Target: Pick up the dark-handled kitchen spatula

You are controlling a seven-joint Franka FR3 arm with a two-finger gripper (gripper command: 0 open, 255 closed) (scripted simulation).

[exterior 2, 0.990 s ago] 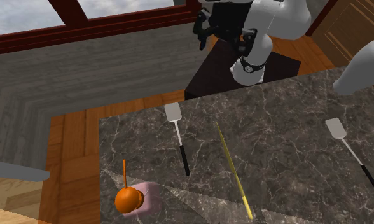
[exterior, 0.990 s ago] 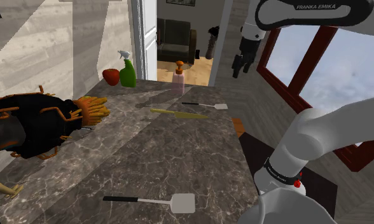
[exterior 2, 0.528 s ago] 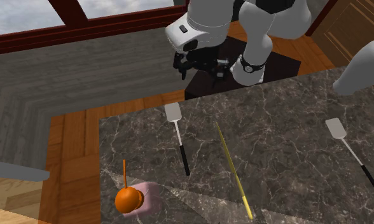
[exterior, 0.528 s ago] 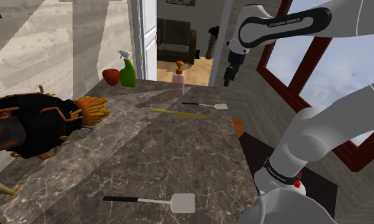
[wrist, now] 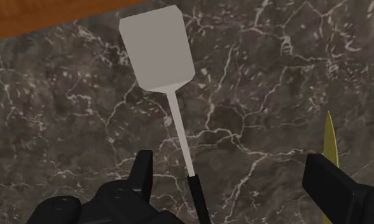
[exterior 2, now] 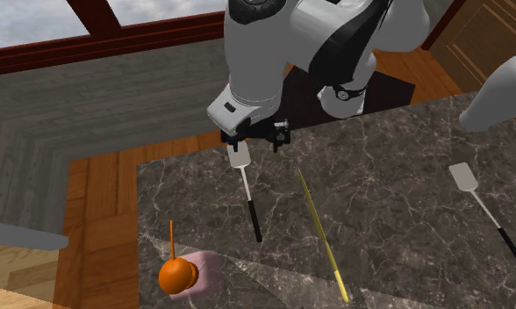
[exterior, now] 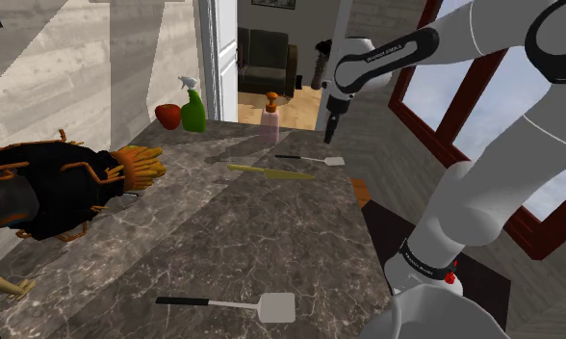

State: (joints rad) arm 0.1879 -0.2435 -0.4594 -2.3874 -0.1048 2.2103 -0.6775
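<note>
Inspection of the far end of the dark veined marble countertop (exterior: 271, 241) (exterior 2: 388, 211) (wrist: 275, 76).

1. The task item, a spatula with a flat pale grey blade, thin light shaft and black handle (exterior: 310, 158) (exterior 2: 248, 197) (wrist: 180, 127), lay flat on the stone at the far end. In the shoulder view its blade pointed to the right, close to the counter's edge, and its handle to the left.

2. The all-black two-finger gripper (exterior: 330, 130) (exterior 2: 258, 140) (wrist: 233, 184) hung above the middle of that spatula, clear of it. I found the jaws standing wide apart with nothing clasped. In the wrist view the spot where shaft meets handle lay between the fingers, closer to one than the other, and neither finger touched it.

3. A long slender yellow knife (exterior: 270, 172) (exterior 2: 319, 233) (wrist: 330, 137) lay just beside the spatula on its near side, apart from it.

4. A second spatula of like build, grey blade and black handle (exterior: 271, 307) (exterior 2: 479, 204), lay at the near end of the counter, well apart from the gripper.

5. Far edge of the counter in the shoulder view: a pink pump bottle with an orange top (exterior: 270, 120) (exterior 2: 182, 274) stood upright, and to its left a green spray bottle (exterior: 192, 108) stood beside a red rounded object (exterior: 167, 117).
</note>
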